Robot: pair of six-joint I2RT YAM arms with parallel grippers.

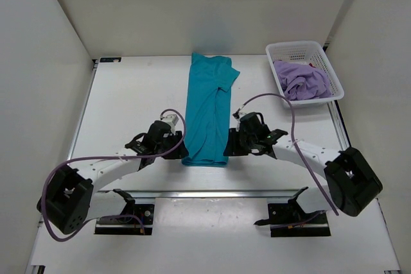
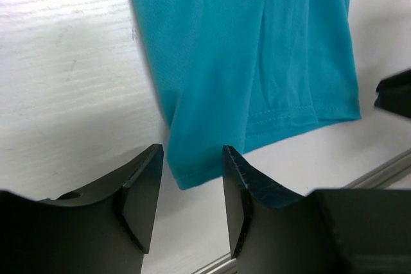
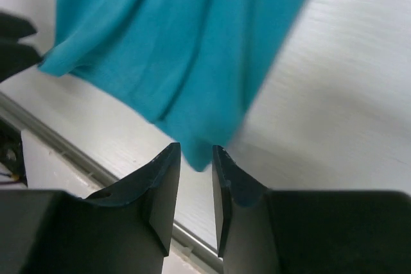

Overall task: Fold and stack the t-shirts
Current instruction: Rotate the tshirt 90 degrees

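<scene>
A teal t-shirt (image 1: 207,110) lies folded into a long narrow strip down the middle of the table, its hem at the near end. My left gripper (image 1: 180,152) is open at the hem's near left corner; in the left wrist view that corner (image 2: 189,174) lies between my fingertips (image 2: 192,158). My right gripper (image 1: 230,148) is open, its jaws closer together, at the near right corner (image 3: 200,155), which sits between its tips (image 3: 196,153). A lavender t-shirt (image 1: 302,80) lies crumpled in the basket, with a small dark red patch (image 1: 312,66) behind it.
The white mesh basket (image 1: 292,48) stands at the back right of the table. A metal rail (image 1: 212,192) runs along the table's near edge, just on the near side of both grippers. White walls enclose the left, back and right sides.
</scene>
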